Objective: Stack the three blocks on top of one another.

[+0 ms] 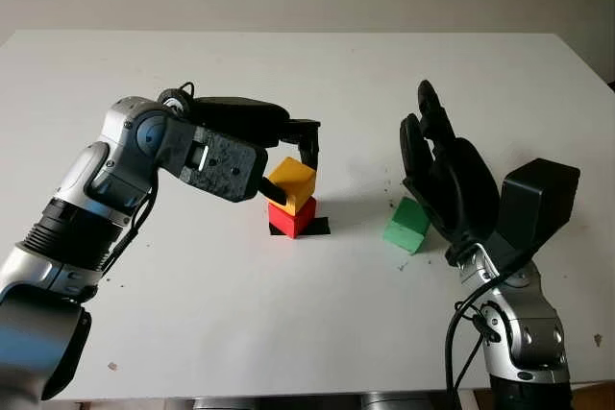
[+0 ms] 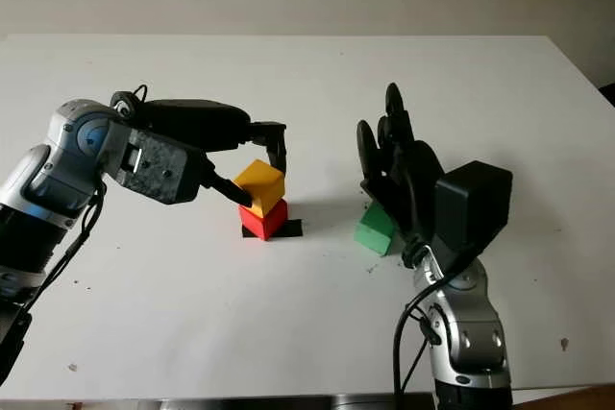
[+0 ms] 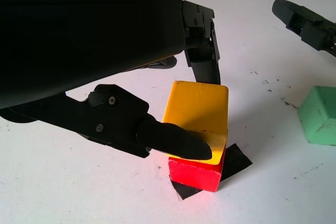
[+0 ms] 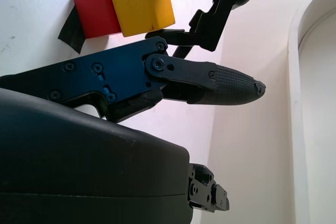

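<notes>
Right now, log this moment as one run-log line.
left robot hand: shut on yellow block, set on red block | right robot hand: open, beside green block | stack: two of three

Arms: my forearms were silver with black ribbed cuffs and loose black cables.
Left robot hand (image 1: 288, 175): black, screwed plates.
Right robot hand (image 1: 447, 180): black, textured fingertip.
</notes>
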Available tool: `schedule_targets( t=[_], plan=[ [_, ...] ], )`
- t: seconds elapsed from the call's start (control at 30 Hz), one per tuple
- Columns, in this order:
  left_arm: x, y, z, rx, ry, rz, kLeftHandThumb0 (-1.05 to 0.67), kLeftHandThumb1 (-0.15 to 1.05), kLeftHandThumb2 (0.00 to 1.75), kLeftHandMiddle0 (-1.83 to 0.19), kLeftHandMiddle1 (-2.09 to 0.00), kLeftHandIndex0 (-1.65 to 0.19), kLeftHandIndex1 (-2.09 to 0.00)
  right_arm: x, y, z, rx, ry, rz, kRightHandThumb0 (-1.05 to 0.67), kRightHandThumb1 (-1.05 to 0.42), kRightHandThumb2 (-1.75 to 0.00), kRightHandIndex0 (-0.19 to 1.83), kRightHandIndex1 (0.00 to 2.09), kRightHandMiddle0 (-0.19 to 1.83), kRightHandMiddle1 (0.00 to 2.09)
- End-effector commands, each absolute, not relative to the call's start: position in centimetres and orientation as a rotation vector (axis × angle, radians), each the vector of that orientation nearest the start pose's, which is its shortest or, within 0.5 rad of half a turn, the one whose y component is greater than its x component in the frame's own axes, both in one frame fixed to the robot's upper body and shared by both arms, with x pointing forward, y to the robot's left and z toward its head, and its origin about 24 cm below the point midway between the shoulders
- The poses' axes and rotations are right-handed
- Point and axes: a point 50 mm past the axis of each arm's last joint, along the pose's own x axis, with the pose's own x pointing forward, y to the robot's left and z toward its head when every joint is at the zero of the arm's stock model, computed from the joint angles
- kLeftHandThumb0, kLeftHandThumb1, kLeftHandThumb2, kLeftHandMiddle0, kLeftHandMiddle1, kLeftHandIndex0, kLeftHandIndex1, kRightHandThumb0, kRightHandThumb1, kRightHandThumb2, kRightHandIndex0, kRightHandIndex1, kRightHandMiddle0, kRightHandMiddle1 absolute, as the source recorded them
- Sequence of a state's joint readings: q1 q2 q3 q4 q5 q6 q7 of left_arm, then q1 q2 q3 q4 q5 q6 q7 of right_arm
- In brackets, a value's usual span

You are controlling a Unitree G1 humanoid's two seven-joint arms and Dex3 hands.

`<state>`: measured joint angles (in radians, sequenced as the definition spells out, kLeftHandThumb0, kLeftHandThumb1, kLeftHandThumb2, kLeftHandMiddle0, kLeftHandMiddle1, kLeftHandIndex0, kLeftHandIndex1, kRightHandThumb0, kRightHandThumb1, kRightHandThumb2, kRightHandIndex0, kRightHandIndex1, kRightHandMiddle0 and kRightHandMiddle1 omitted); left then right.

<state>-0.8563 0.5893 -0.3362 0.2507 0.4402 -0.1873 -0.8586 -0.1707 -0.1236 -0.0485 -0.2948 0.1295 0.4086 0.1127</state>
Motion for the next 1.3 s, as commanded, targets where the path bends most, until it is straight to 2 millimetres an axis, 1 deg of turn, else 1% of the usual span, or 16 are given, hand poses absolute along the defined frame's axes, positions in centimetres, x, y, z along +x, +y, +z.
schedule_targets(
  t=[0.0, 0.37, 0.4, 0.43, 0.47, 0.6, 0.63, 0.67, 0.73, 0.83, 1.13, 1.27],
  plan=[
    [34.44, 12.65, 20.33, 1.423, -0.203, -0.919, -0.34, 1.05, 0.20, -0.24, -0.05, -0.15, -1.49, 27.41, -15.82, 12.16, -0.010, -0.078, 0.146, -0.73, -1.05, -0.57, -0.19, 0.00, -0.19, 0.00],
    [34.38, 12.65, 20.22, 1.435, -0.212, -0.929, -0.35, 1.05, 0.17, -0.25, -0.05, -0.17, -1.48, 27.44, -15.88, 12.14, -0.010, -0.082, 0.157, -0.72, -1.05, -0.59, -0.19, 0.00, -0.19, 0.00],
    [34.40, 12.65, 20.21, 1.441, -0.202, -0.929, -0.38, 1.05, 0.16, -0.24, -0.05, -0.15, -1.33, 27.45, -15.88, 12.14, -0.009, -0.081, 0.158, -0.72, -1.05, -0.58, -0.19, 0.00, -0.19, 0.00],
    [34.41, 12.63, 20.21, 1.450, -0.191, -0.928, -0.45, 1.05, 0.15, -0.19, -0.05, -0.14, -1.03, 27.45, -15.88, 12.15, -0.008, -0.081, 0.159, -0.72, -1.05, -0.58, -0.19, 0.00, -0.19, 0.00],
    [34.42, 12.62, 20.21, 1.456, -0.184, -0.928, -0.48, 1.05, 0.14, -0.15, -0.05, -0.15, -0.84, 27.46, -15.87, 12.15, -0.007, -0.081, 0.160, -0.72, -1.05, -0.58, -0.19, 0.00, -0.19, 0.00],
    [34.36, 12.56, 20.25, 1.445, -0.170, -0.929, -0.57, 1.04, 0.08, 0.00, -0.05, -0.16, -0.38, 27.46, -15.84, 12.17, -0.005, -0.084, 0.160, -0.72, -1.05, -0.58, -0.19, 0.00, -0.19, 0.00],
    [34.34, 12.56, 20.26, 1.438, -0.167, -0.932, -0.58, 1.04, 0.07, 0.03, -0.04, -0.15, -0.28, 27.46, -15.85, 12.14, -0.006, -0.085, 0.160, -0.72, -1.05, -0.58, -0.19, 0.00, -0.19, 0.00],
    [34.33, 12.55, 20.28, 1.435, -0.164, -0.933, -0.58, 1.03, 0.06, 0.06, -0.04, -0.13, -0.24, 27.47, -15.86, 12.12, -0.005, -0.085, 0.160, -0.72, -1.05, -0.58, -0.19, 0.00, -0.19, 0.00],
    [34.31, 12.57, 20.29, 1.426, -0.161, -0.934, -0.60, 1.01, 0.05, 0.10, -0.03, -0.09, -0.17, 27.47, -15.86, 12.12, -0.006, -0.085, 0.159, -0.72, -1.05, -0.58, -0.19, 0.00, -0.19, 0.00],
    [34.31, 12.60, 20.30, 1.418, -0.156, -0.935, -0.60, 1.00, 0.04, 0.12, -0.03, -0.07, -0.13, 27.44, -15.86, 12.15, -0.007, -0.085, 0.161, -0.72, -1.05, -0.58, -0.19, 0.00, -0.19, 0.00],
    [34.12, 12.66, 20.48, 1.434, -0.142, -0.931, -0.60, 0.95, 0.04, 0.16, -0.04, -0.01, -0.06, 27.42, -15.92, 12.14, -0.008, -0.085, 0.164, -0.72, -1.05, -0.58, -0.19, 0.00, -0.19, 0.00],
    [34.09, 13.06, 20.86, 1.394, -0.162, -0.920, -0.63, 0.94, 0.04, 0.19, -0.02, 0.11, -0.02, 27.46, -15.91, 12.11, 0.002, -0.081, 0.162, -0.72, -1.05, -0.58, -0.19, 0.00, -0.19, 0.00]
  ],
)
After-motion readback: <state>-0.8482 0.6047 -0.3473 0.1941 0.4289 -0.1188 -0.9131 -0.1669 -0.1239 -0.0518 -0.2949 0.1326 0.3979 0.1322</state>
